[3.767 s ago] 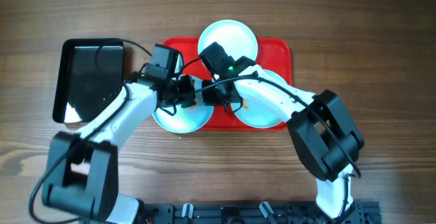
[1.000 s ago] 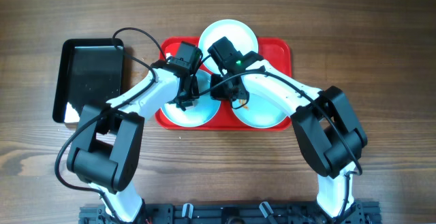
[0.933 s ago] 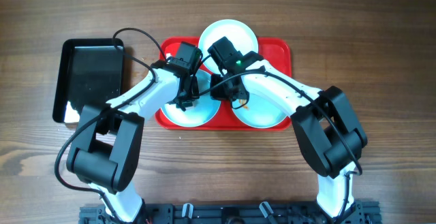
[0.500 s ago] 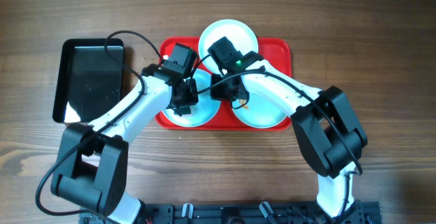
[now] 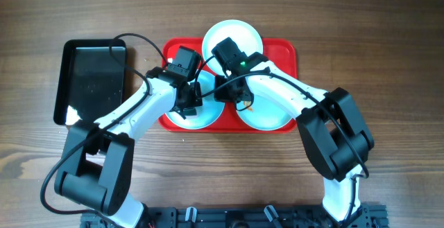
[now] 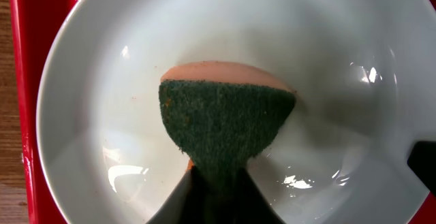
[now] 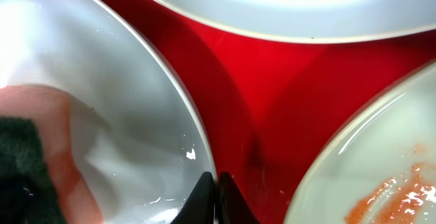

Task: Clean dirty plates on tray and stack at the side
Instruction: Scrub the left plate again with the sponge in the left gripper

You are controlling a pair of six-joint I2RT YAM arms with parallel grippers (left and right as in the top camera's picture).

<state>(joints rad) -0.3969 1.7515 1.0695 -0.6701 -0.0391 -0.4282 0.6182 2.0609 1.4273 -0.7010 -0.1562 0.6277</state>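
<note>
No legible text, label, brand mark, number or sign appears in any of the three views. The plates [image 5: 232, 34], the tray [image 5: 286, 51] and the black tray [image 5: 94, 75] show plain, unmarked surfaces. The arm housings show no lettering that can be resolved. The only indicator is a small green light [image 5: 242, 64], lit on the wrist housing of the right arm [image 5: 284, 96]. It has no legend beside it.
</note>
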